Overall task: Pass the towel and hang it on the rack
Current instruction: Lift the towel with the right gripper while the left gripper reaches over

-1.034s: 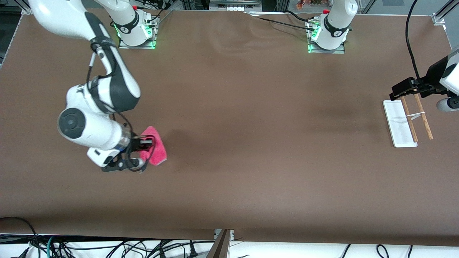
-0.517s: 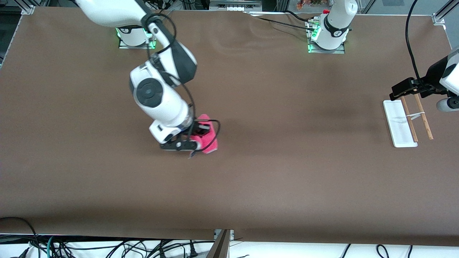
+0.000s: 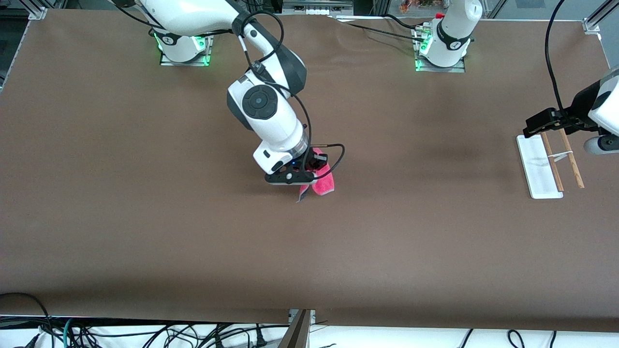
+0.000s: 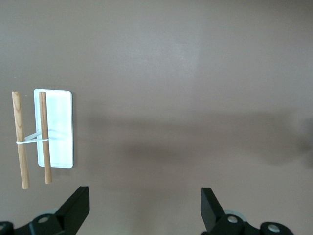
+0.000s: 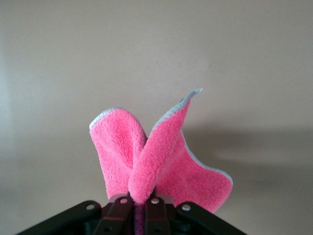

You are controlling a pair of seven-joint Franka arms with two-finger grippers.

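My right gripper point(image 3: 315, 166) is shut on the pink-red towel point(image 3: 323, 181) and holds it in the air over the middle of the table. In the right wrist view the towel point(image 5: 156, 156) hangs in folds with its pale trim showing, pinched between the shut fingers point(image 5: 120, 210). The rack point(image 3: 551, 164) lies at the left arm's end of the table: a white base with two brown rods. It also shows in the left wrist view point(image 4: 44, 134). My left gripper point(image 4: 145, 213) is open and empty, in the air beside the rack point(image 3: 549, 121).
The brown table point(image 3: 387, 241) spreads wide between the two arms. Both arm bases stand along the table edge farthest from the front camera. Cables hang below the table's near edge.
My right arm has carried the towel from its own end of the table toward the middle. The left arm has barely moved.
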